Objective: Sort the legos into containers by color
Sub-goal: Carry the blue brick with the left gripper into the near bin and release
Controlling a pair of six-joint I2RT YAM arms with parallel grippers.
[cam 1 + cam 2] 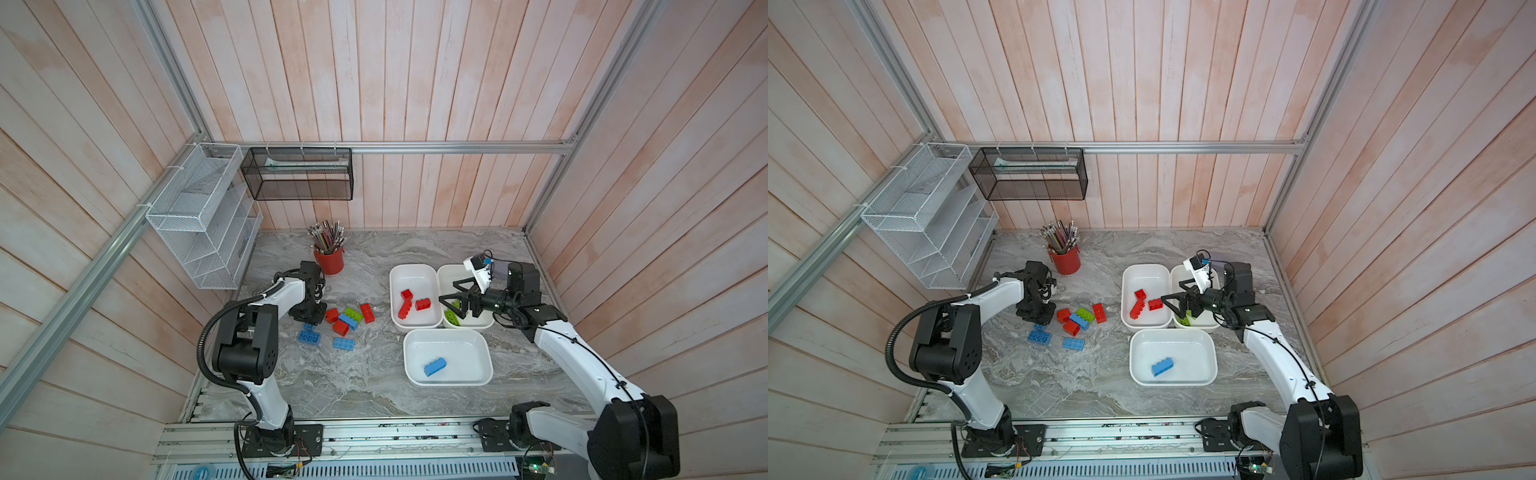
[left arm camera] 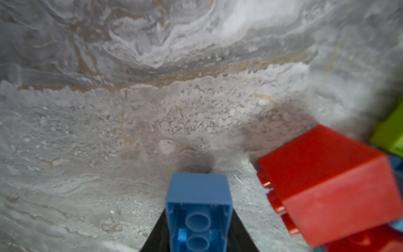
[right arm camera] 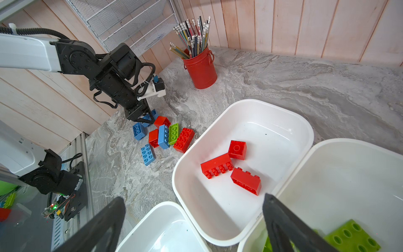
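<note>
My left gripper (image 2: 198, 218) is shut on a blue brick (image 2: 198, 189) at the left end of the loose pile; its black fingers press both sides. Beside it lie a red brick (image 2: 327, 185) and, in both top views, red (image 1: 367, 312), lime green (image 1: 353, 313) and blue (image 1: 344, 343) legos on the table. Three white containers stand to the right: one (image 1: 413, 267) holds three red bricks (image 1: 422, 304), one (image 1: 453, 268) holds green bricks (image 1: 452, 318), and the near one (image 1: 461, 353) holds a blue brick (image 1: 435, 367). My right gripper (image 3: 194, 198) hangs open and empty over the seam between the red and green containers.
A red cup of pencils (image 1: 329, 259) stands behind the pile, close to my left arm. A white wire basket (image 1: 199, 216) and a black mesh basket (image 1: 299, 174) hang on the walls at the back left. Wooden walls enclose the marble table (image 1: 353, 386).
</note>
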